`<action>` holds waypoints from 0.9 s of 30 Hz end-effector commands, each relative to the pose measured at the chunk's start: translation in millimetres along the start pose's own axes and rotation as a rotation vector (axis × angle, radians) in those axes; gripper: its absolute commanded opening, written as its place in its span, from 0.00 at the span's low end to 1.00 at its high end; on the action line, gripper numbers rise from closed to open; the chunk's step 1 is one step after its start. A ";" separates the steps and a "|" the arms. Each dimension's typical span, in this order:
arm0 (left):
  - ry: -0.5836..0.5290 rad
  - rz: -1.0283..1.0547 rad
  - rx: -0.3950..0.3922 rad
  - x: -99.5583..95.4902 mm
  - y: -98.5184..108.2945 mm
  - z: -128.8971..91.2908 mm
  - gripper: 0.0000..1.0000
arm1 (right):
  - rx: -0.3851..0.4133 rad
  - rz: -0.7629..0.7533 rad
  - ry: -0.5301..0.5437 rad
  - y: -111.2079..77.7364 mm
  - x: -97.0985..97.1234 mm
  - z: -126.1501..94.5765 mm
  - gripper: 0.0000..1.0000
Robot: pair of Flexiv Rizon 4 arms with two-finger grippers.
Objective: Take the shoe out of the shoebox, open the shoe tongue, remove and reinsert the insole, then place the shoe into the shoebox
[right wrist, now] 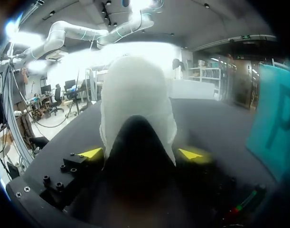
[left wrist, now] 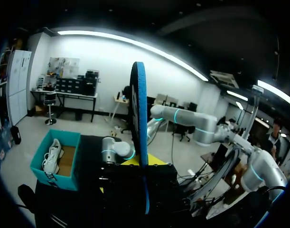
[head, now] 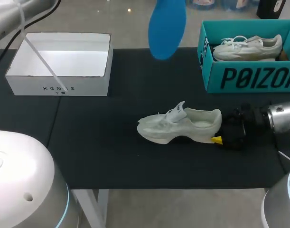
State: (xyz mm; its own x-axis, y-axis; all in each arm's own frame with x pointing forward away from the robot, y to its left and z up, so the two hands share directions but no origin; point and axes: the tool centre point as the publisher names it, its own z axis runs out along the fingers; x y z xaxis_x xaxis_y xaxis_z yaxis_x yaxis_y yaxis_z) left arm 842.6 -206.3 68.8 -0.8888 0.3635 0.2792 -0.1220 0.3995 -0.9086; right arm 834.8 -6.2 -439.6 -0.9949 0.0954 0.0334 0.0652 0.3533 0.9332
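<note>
A pale shoe (head: 180, 124) lies on its sole in the middle of the black mat, toe toward my left. My right gripper (head: 219, 128) is at its heel. In the right wrist view the heel (right wrist: 135, 104) fills the space between the open fingers (right wrist: 91, 153) of that gripper (right wrist: 141, 153). A blue insole (head: 167, 26) hangs high over the table's far side. The left wrist view shows the insole (left wrist: 139, 118) edge-on and upright, with my left gripper (left wrist: 145, 164) shut on its lower end. That gripper is out of the head view.
An open white shoebox (head: 59, 88) stands at the far left of the mat. A teal shoebox (head: 249, 78) at the far right holds another white shoe (head: 249, 47). The mat's front edge runs well in front of the pale shoe.
</note>
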 end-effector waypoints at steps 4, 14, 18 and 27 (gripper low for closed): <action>0.001 0.001 0.000 -0.8 0.1 0.0 0.00 | 0.050 0.010 0.009 -2.7 -16.1 -34.3 1.00; 0.001 0.001 0.000 -0.8 0.1 0.0 0.00 | 0.284 -0.016 -0.041 19.7 -20.5 -56.9 1.00; 0.001 0.001 0.000 -0.8 0.1 0.0 0.00 | 0.391 -0.029 -0.056 28.5 -23.0 -68.8 1.00; 0.001 0.001 0.000 -0.8 0.1 0.0 0.00 | 0.612 -0.013 -0.078 40.9 -33.2 -95.7 1.00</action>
State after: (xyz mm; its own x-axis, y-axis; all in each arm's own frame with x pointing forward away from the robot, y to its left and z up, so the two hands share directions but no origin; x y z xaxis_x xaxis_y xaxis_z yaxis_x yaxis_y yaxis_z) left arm 842.8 -206.5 68.8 -0.8885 0.3640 0.2793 -0.1219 0.3996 -0.9085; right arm 864.4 -81.5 -380.9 -0.9883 0.1484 -0.0341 0.0848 0.7221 0.6866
